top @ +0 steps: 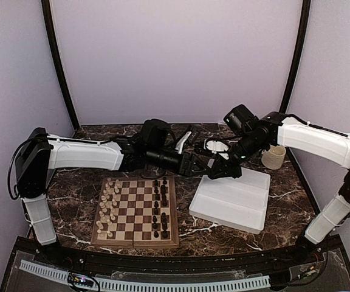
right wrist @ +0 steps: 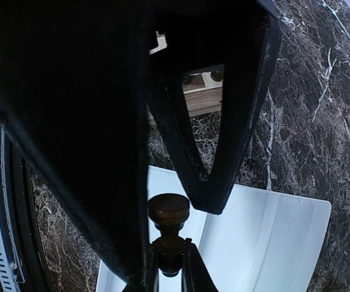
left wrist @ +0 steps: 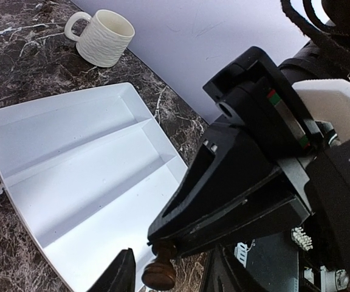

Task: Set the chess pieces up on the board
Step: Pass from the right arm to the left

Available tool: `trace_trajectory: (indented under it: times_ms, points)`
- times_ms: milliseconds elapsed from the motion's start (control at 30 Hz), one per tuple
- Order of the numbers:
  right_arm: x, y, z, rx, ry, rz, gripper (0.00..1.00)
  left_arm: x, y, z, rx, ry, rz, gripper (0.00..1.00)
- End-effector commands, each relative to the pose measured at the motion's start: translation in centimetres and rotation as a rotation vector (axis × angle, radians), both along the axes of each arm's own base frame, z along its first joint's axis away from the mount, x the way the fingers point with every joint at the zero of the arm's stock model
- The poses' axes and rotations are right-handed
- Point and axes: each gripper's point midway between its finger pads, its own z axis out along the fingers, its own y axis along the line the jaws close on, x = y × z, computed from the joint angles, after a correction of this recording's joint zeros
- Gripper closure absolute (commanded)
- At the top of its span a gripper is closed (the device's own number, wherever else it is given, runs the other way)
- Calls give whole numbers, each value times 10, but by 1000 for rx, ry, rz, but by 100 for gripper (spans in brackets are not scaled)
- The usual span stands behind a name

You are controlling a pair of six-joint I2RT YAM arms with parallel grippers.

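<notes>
The board [top: 135, 214] lies at the near left, with cream chess pieces [top: 107, 210] along its left side and dark ones [top: 160, 207] along its right. Both grippers meet above the left edge of the white tray [top: 233, 198]. My right gripper [right wrist: 171, 271] is shut on the head of a dark brown piece [right wrist: 169, 210], whose round base points away from it. The same piece [left wrist: 158, 274] hangs between the fingers of my left gripper [left wrist: 170, 277], which is open and stands astride it with gaps on both sides.
A white ribbed mug [left wrist: 105, 38] stands behind the tray [left wrist: 72, 170], at the back right [top: 273, 157]. The tray's compartments hold nothing. A small white part [top: 215, 146] and a silvery one [top: 183, 142] belong to the arms above the dark marble table.
</notes>
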Motion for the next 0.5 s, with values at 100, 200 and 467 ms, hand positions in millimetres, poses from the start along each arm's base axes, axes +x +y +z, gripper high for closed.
trace_trajectory:
  times_ms: [100,200,467]
  points:
    - [-3,4,23,52,-30,11,94,-2,-4,13,-43,21,-37,59]
    - [-3,4,24,53,-34,10,94,-2,-3,12,-40,32,-38,62]
    - [-3,5,28,61,-38,11,93,1,-2,8,-51,62,-43,79]
